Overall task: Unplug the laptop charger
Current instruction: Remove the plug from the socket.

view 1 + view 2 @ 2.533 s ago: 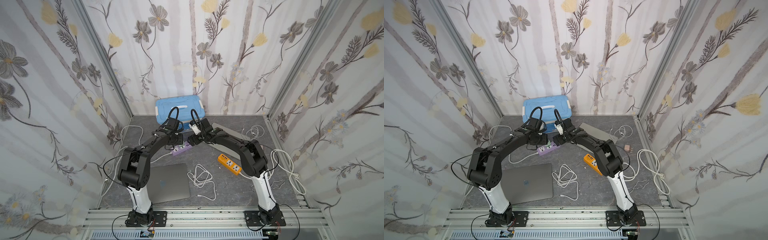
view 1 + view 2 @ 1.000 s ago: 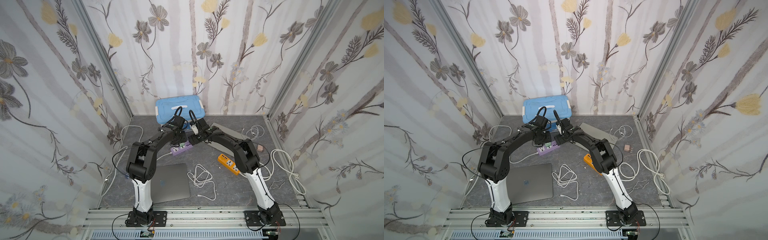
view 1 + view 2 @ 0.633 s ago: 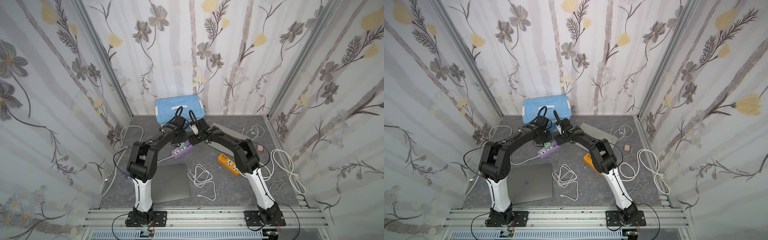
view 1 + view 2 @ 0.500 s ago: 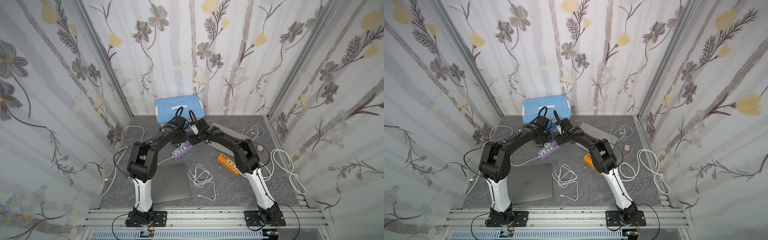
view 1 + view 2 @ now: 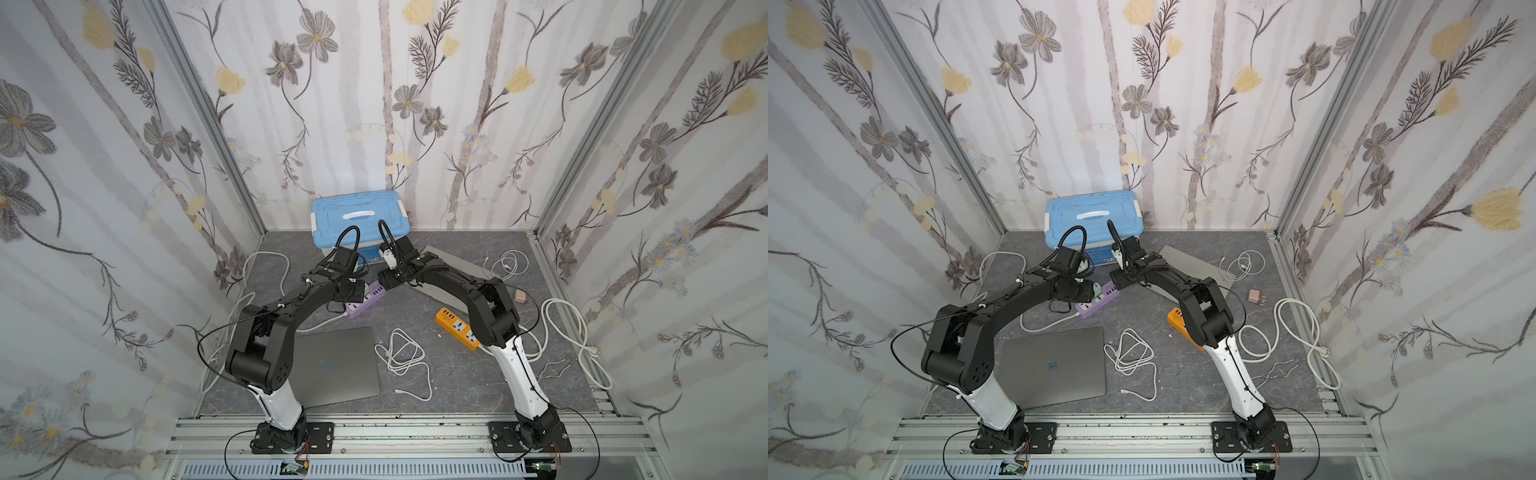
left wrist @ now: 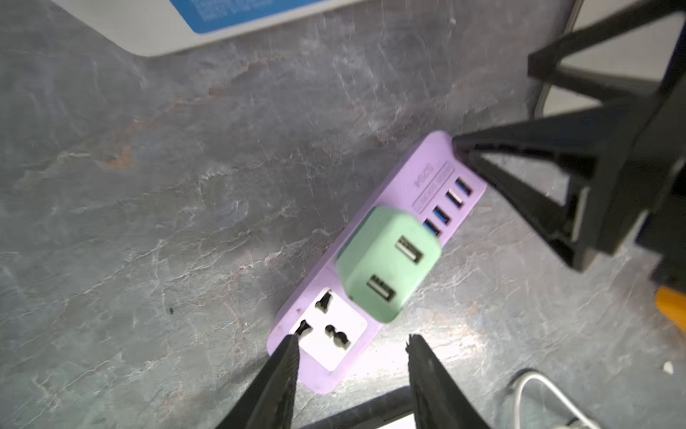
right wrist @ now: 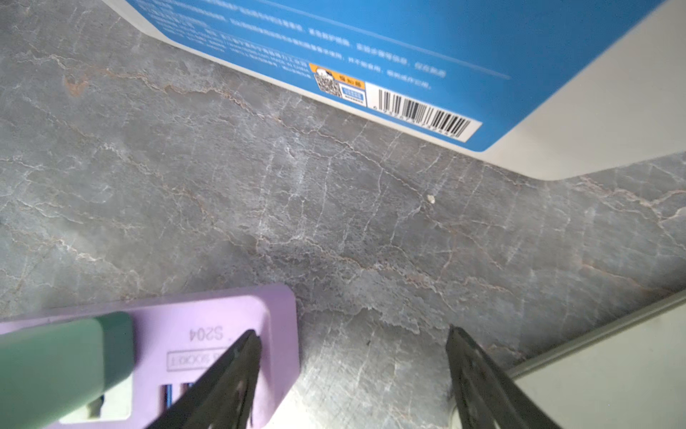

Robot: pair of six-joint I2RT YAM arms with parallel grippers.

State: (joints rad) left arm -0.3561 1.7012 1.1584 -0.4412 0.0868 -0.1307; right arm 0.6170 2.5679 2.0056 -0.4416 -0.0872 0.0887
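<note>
The green charger (image 6: 388, 263) is seen plugged into the purple power strip (image 6: 427, 167), which lies flat on the grey desk (image 6: 167, 185) near the blue box (image 5: 357, 212). The charger is a smooth plastic cube with rounded edges and two ports on its upper face. The strip is a matte slab with rounded corners, a white socket at one end and a row of small ports at the other. The desk is veined like stone.

The left pincer (image 6: 352, 338) is held spread over the socket end with nothing gripped, presumably so that the cube can be straddled. The right pincer (image 7: 352, 331) is likewise spread and empty. One of its fingers is laid at the port-end corner of the strip, probably so that the strip is pinned down while the charger is pulled. Whether that finger presses cannot be told.
</note>
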